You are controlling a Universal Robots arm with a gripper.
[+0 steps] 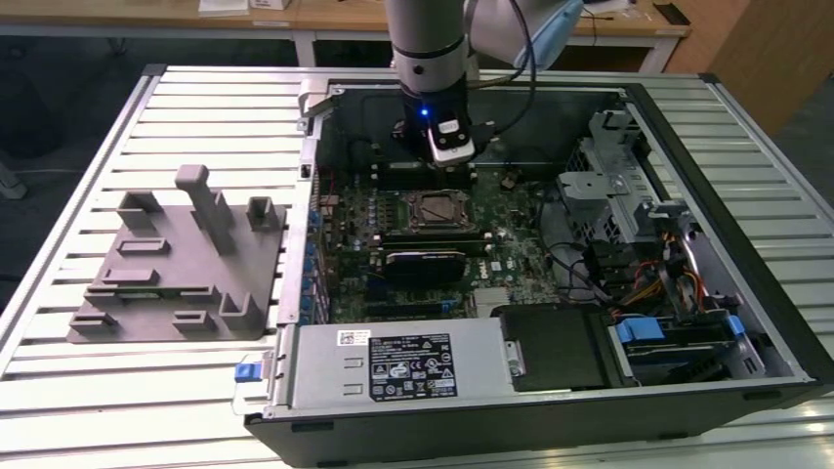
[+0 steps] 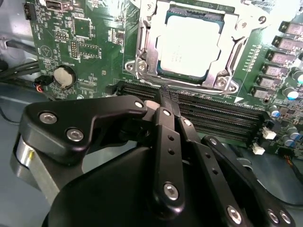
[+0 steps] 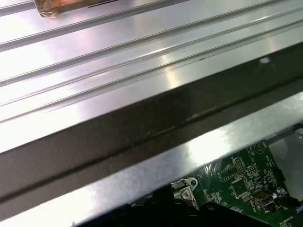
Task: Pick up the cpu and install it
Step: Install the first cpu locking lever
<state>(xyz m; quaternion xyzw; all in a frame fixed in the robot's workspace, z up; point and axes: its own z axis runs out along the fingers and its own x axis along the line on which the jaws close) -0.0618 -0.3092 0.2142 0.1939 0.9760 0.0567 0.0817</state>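
Observation:
The cpu is a pale silver square lying flat inside the metal-framed socket on the green motherboard. In the exterior view the cpu sits in the middle of the board inside the open computer case. My gripper hovers just beside the socket, over the black memory slots, with its black fingers closed together and nothing between them. The exterior view has the gripper hanging from the arm just behind the socket, near the case's back wall.
A grey plastic fixture lies on the slatted metal table at the exterior view's left. The case wall rings the board. A power supply and drive bays with cables crowd the case's front and right.

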